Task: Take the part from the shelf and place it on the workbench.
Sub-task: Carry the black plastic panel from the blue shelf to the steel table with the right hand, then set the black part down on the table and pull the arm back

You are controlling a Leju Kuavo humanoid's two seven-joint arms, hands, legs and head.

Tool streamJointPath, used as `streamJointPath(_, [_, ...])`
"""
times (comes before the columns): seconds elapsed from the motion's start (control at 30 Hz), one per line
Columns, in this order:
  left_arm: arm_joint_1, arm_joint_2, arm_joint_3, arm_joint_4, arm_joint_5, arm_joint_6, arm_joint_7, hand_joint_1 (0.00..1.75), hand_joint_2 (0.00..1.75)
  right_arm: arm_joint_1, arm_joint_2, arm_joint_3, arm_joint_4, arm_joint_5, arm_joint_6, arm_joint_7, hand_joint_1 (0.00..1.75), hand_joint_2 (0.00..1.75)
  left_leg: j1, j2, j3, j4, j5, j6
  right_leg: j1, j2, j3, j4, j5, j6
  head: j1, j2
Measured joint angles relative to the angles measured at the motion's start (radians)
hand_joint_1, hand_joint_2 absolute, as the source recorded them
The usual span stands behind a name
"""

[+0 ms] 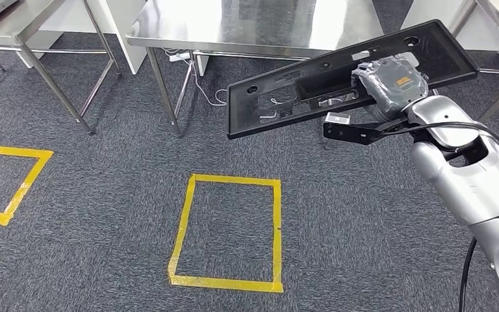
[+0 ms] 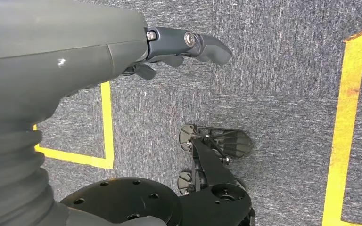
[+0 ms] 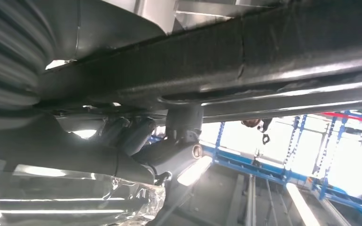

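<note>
while the long black part (image 1: pixel 338 78) hangs tilted above the carpet at about two o'clock in the head view, the right hand (image 1: pixel 390 81) grips it near its middle, fingers wrapped on its edge. beyond it at twelve o'clock stands the steel workbench (image 1: pixel 188 26). the left hand (image 2: pixel 184 47) hangs over the grey carpet (image 1: pixel 104 214) near a yellow tape square (image 1: pixel 227 231), holding nothing, fingers loosely apart.

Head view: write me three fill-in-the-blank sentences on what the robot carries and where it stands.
1. The long black part is held by the robot's ____ hand.
2. The tape squares on the carpet are ____ in colour.
3. Ahead of the part stands a shiny ____ workbench.

Missing words: right; yellow; metal
</note>
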Motion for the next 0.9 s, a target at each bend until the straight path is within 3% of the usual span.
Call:
streamJointPath(0.17, [0.000, 0.000, 0.002, 0.000, 0.000, -0.003, 0.000, 0.00, 1.75, 0.001, 0.002, 0.001, 0.000, 0.002, 0.002, 0.000, 1.75, 1.75, -0.007, -0.001, -0.004, 0.002, 0.002, 0.004, -0.007, 0.000, -0.001, -0.001, 0.003, 0.003, 0.000, 0.000])
streamJointPath(0.27, [0.000, 0.001, 0.007, 0.000, -0.001, -0.004, 0.000, 0.00, 1.75, 0.001, 0.004, 0.001, 0.000, 0.003, 0.004, 0.000, 1.75, 1.75, -0.010, 0.000, -0.005, 0.006, -0.003, 0.021, -0.018, -0.001, 0.002, -0.012, 0.006, 0.019, -0.001, 0.000])
streamJointPath(0.33, [0.000, 0.000, 0.010, 0.000, -0.001, -0.004, -0.001, 0.00, 1.75, -0.001, 0.005, -0.001, 0.000, 0.003, 0.004, -0.001, 1.75, 1.75, 0.000, 0.003, 0.006, -0.006, 0.000, 0.034, -0.016, 0.000, -0.004, 0.002, -0.006, 0.025, -0.001, 0.000])
streamJointPath(0.4, [-0.001, -0.001, 0.010, 0.000, -0.001, -0.004, -0.001, 0.00, 1.75, -0.006, 0.004, -0.003, 0.000, 0.003, 0.004, -0.001, 1.75, 1.75, 0.007, 0.006, 0.016, -0.016, 0.004, 0.040, -0.012, 0.000, -0.049, 0.096, -0.052, 0.014, 0.000, 0.000])
streamJointPath(0.47, [-0.001, -0.001, 0.010, 0.000, -0.002, -0.004, -0.001, 0.00, 1.75, -0.005, 0.004, -0.002, 0.001, 0.003, 0.004, -0.001, 1.75, 1.75, 0.007, 0.007, 0.017, -0.015, 0.003, 0.042, -0.012, 0.000, -0.130, 0.250, -0.105, 0.004, 0.000, 0.000])
streamJointPath(0.5, [-0.001, -0.001, 0.011, 0.000, -0.002, -0.004, -0.001, 0.00, 1.75, -0.003, 0.004, 0.000, 0.002, 0.003, 0.005, -0.001, 1.75, 1.75, 0.007, 0.006, 0.017, -0.014, 0.002, 0.041, -0.011, 0.000, -0.159, 0.299, -0.115, 0.006, 0.000, 0.000])
streamJointPath(0.53, [-0.001, -0.001, 0.011, 0.000, -0.002, -0.004, -0.001, 0.00, 1.75, 0.000, 0.004, 0.001, 0.002, 0.003, 0.005, -0.001, 1.75, 1.75, 0.007, 0.006, 0.017, -0.013, 0.001, 0.039, -0.012, 0.000, -0.169, 0.308, -0.108, 0.011, 0.000, 0.000])
streamJointPath(0.57, [-0.001, -0.002, 0.011, 0.000, -0.002, -0.004, -0.001, 0.00, 1.75, 0.002, 0.004, 0.002, 0.003, 0.003, 0.005, -0.001, 1.75, 1.75, 0.008, 0.004, 0.017, -0.011, -0.002, 0.036, -0.013, 0.000, -0.155, 0.272, -0.086, 0.020, -0.001, 0.000])
streamJointPath(0.63, [-0.001, -0.001, 0.011, 0.000, -0.002, -0.005, -0.001, 0.00, 1.75, 0.001, 0.004, 0.001, 0.003, 0.003, 0.005, -0.001, 1.75, 1.75, 0.009, 0.001, 0.015, 0.002, -0.011, 0.023, -0.018, 0.000, -0.085, 0.129, -0.027, 0.037, 0.001, 0.000])
streamJointPath(0.67, [-0.001, -0.001, 0.011, 0.000, -0.002, -0.005, -0.001, 0.00, 1.75, 0.000, 0.004, 0.001, 0.003, 0.003, 0.005, -0.001, 1.75, 1.75, 0.008, 0.000, 0.012, 0.011, -0.018, 0.016, -0.020, 0.001, -0.056, 0.072, -0.007, 0.037, 0.001, 0.000])
streamJointPath(0.7, [-0.001, 0.000, 0.011, 0.000, -0.002, -0.004, -0.001, 0.00, 1.75, 0.000, 0.004, 0.001, 0.004, 0.004, 0.005, -0.002, 1.75, 1.75, 0.007, -0.001, 0.009, 0.018, -0.024, 0.009, -0.019, 0.002, -0.039, 0.040, 0.002, 0.031, 0.001, 0.000])
streamJointPath(0.77, [0.000, 0.000, 0.011, 0.000, -0.003, -0.002, 0.000, 0.00, 1.75, 0.001, 0.004, 0.002, 0.005, 0.004, 0.005, -0.002, 1.75, 1.75, 0.007, -0.003, 0.005, 0.026, -0.031, 0.004, -0.016, 0.004, -0.036, 0.035, 0.002, 0.011, -0.001, 0.000])
streamJointPath(0.83, [0.000, 0.002, 0.013, 0.000, -0.004, 0.000, 0.000, 0.00, 1.75, 0.002, 0.004, 0.003, 0.005, 0.004, 0.006, -0.003, 1.75, 1.75, 0.011, 0.004, -0.002, 0.045, -0.044, -0.005, -0.017, 0.004, -0.034, 0.038, 0.001, -0.001, -0.003, 0.000])
streamJointPath(0.9, [0.000, 0.003, 0.014, 0.000, -0.006, 0.001, 0.000, 0.00, 1.75, 0.001, 0.005, 0.003, 0.005, 0.004, 0.006, -0.003, 1.75, 1.75, 0.016, 0.020, -0.040, 0.129, -0.090, -0.018, -0.017, 0.003, -0.029, 0.037, -0.002, -0.011, -0.005, 0.000])
